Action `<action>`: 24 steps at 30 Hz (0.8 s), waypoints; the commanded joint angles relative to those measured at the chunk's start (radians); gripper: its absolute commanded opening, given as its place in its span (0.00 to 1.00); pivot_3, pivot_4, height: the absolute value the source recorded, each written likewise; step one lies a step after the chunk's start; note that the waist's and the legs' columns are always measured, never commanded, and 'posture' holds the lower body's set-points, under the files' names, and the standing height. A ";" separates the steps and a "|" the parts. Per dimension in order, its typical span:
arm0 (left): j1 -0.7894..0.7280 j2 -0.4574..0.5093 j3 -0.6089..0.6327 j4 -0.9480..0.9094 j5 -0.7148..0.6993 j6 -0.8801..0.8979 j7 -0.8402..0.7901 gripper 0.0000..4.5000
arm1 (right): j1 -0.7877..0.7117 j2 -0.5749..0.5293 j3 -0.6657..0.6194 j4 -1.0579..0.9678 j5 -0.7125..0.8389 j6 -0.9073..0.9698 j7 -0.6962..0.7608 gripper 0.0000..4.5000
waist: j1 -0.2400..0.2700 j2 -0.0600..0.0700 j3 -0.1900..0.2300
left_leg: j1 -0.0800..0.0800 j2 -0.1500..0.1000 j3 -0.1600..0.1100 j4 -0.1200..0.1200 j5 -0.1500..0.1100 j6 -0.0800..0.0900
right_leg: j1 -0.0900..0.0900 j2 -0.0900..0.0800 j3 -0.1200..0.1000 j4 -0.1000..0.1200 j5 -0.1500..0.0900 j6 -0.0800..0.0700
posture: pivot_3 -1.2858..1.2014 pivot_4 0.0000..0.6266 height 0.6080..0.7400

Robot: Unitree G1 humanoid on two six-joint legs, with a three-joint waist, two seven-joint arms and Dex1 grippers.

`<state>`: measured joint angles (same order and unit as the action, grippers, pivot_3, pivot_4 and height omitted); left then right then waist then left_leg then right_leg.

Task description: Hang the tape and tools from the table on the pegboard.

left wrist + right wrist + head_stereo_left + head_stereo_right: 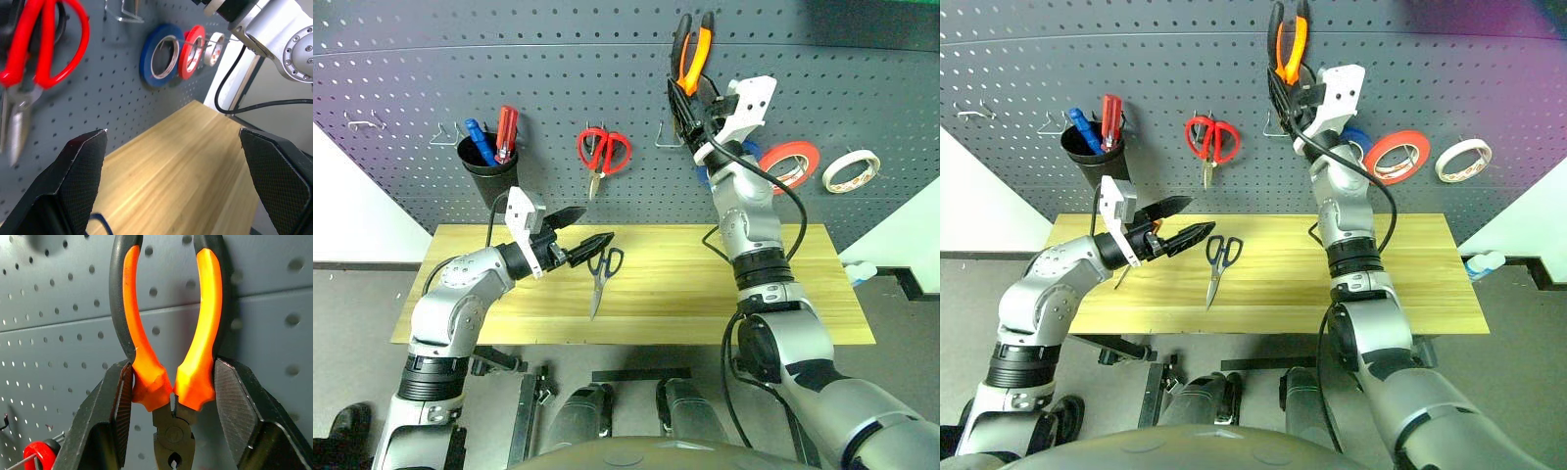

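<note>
Against the pegboard (558,88), our right gripper (171,396) clamps the pliers (693,54); missing the hook (668,137) drops them. Left gripper (578,230) gapes empty.

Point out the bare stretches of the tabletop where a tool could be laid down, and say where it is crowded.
The table is bare from the black-handled scissors rightward to its far edge, though the right arm rises over part of it, its claw holding the pliers at the pegboard. The left end is crowded: the open left claw hovers beside the scissors.
</note>
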<state>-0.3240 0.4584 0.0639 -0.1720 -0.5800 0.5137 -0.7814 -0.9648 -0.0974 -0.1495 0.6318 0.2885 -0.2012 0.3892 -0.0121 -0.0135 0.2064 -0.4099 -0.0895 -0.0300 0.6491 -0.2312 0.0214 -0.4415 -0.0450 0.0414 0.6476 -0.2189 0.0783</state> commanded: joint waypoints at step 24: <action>0.020 0.033 0.033 -0.098 -0.040 0.039 0.016 1.00 | 0.015 0.045 0.027 0.207 -0.130 -0.225 -0.055 0.47 | 0.000 0.000 0.000 | 0.000 0.000 0.000 0.000 0.000 -0.001 | 0.000 0.000 0.000 0.000 0.000 0.000 | 0.57 0.22 1.00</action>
<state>-0.3073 0.4813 0.0741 -0.2254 -0.6019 0.5597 -0.7636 -0.9419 -0.0585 -0.1226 0.8500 0.1579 -0.4017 0.3301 -0.0117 -0.0135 0.2064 -0.4098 -0.0895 -0.0300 0.6487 -0.2308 0.0207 -0.4415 -0.0449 0.0413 0.6477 -0.2189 0.0781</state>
